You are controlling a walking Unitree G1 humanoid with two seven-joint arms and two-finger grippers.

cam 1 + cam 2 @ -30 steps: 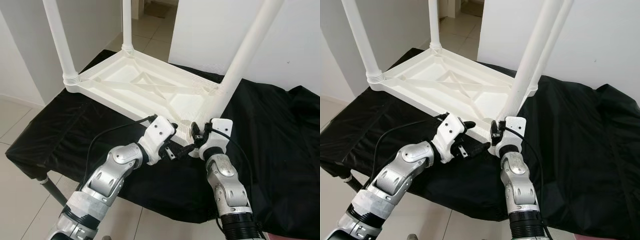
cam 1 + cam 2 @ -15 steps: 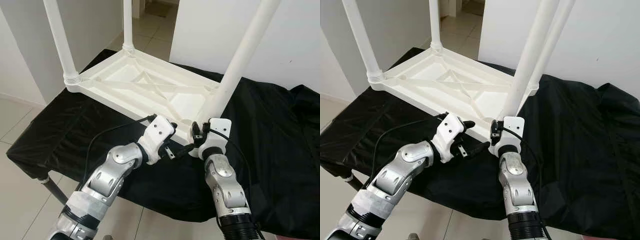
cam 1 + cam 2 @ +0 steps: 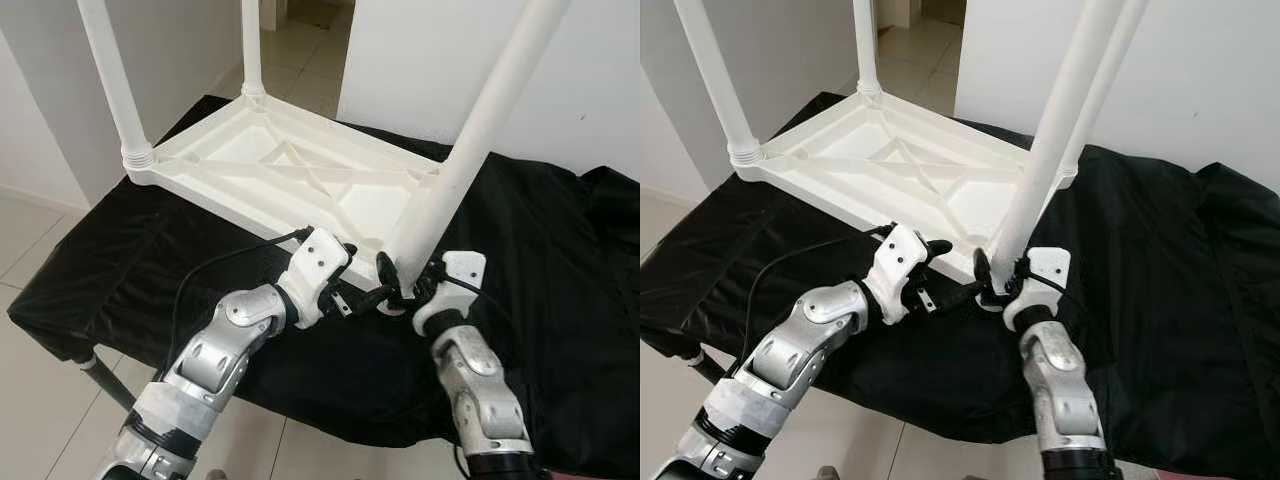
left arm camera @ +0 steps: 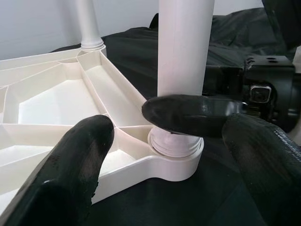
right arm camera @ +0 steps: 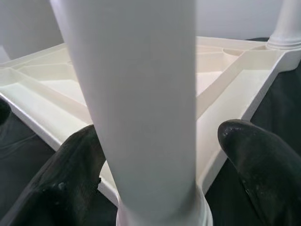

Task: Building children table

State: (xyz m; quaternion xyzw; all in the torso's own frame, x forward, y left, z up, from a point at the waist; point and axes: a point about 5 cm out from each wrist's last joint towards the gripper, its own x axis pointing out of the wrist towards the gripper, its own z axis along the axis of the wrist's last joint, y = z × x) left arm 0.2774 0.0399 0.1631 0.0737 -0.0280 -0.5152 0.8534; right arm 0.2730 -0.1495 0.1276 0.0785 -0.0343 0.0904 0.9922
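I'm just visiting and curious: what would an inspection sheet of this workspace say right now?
Surface: black cloth draped over a table.
Job's things: white tabletop lying upside down, four white legs standing up; nearest leg in its corner socket.
Clutter: nothing seen.
Grippers: right gripper open, fingers either side of the nearest leg's base; left gripper open beside that socket.
Cables: black cable looping along the left arm.
Surroundings: white walls, tiled floor.
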